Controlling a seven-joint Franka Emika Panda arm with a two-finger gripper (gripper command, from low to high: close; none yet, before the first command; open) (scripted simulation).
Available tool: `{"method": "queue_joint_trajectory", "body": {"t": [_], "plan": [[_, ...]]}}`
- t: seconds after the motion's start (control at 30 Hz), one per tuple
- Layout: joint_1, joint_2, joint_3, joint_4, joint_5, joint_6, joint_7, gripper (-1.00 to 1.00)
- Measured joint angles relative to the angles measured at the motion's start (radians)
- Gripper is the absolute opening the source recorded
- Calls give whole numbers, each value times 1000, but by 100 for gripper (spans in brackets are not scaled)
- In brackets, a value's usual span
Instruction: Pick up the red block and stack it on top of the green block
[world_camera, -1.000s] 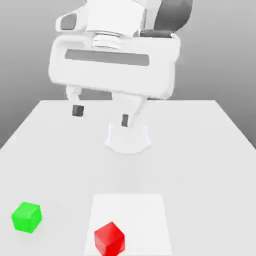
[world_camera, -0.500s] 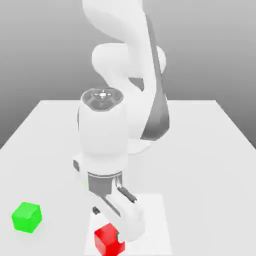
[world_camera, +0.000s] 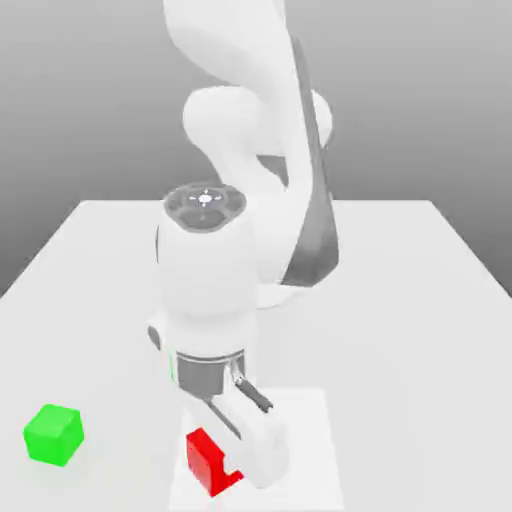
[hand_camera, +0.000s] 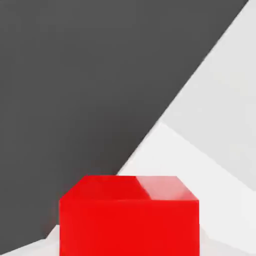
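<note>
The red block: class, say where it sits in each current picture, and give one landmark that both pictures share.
Exterior view: the red block is low in the picture, a little left of centre, partly hidden by the hand.
Hand view: the red block is at the picture's edge, cut off by it.
Shared landmark: the white sheet.

Looks like a simulated robotics lab: rendered robot arm over a plain pale desk, white square sheet and bright blocks on top, bare grey backdrop behind.
</note>
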Motion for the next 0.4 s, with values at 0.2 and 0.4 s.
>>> {"method": "queue_joint_trajectory", "body": {"t": [0.2,0.4], "plan": [[-169,-46,-149,-20,74,-20,-13,-100],[-197,69,-159,-14,96,88,-24,100]]}}
